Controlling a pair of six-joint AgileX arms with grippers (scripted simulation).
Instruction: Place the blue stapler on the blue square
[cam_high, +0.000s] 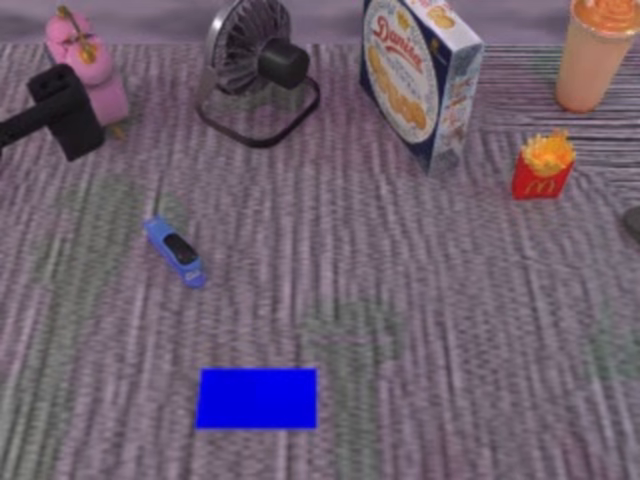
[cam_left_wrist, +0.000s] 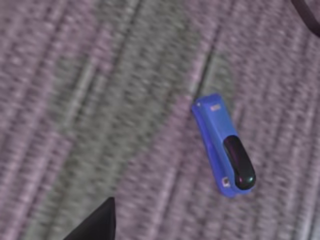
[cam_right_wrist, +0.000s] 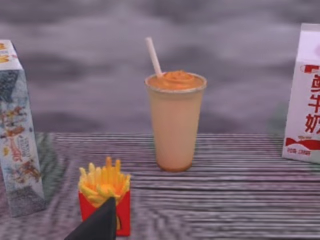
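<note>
Blue is the colour of both task items on this grey-purple woven table (cam_high: 420, 300). From above, the blue stapler (cam_high: 174, 252) lies flat on the left half of the table, angled diagonally, black strip facing up. The blue square (cam_high: 257, 398) is a flat patch near the front edge, well apart from the stapler and toward the middle.

At the far left, the left arm's dark wrist block (cam_high: 65, 110) hangs beside a pink toy (cam_high: 85, 60). Its wrist camera looks down on the stapler (cam_left_wrist: 223, 145) with bare cloth all around it. Only 1 dark fingertip (cam_left_wrist: 97, 225) shows at that picture's edge, so whether the left gripper is wide or narrow cannot be told; nothing is held. The right arm is parked off the right edge, its fingers likewise unreadable.

Along the back stand a desk fan (cam_high: 258, 70), a cookie box (cam_high: 420, 75), a fries carton (cam_high: 543, 165) and an orange drink (cam_high: 597, 55).

Judged from this, the task is at its approach step, with no grasp yet. The next move likely calls for lowering the left gripper over the stapler's middle, turned across its narrow width.
</note>
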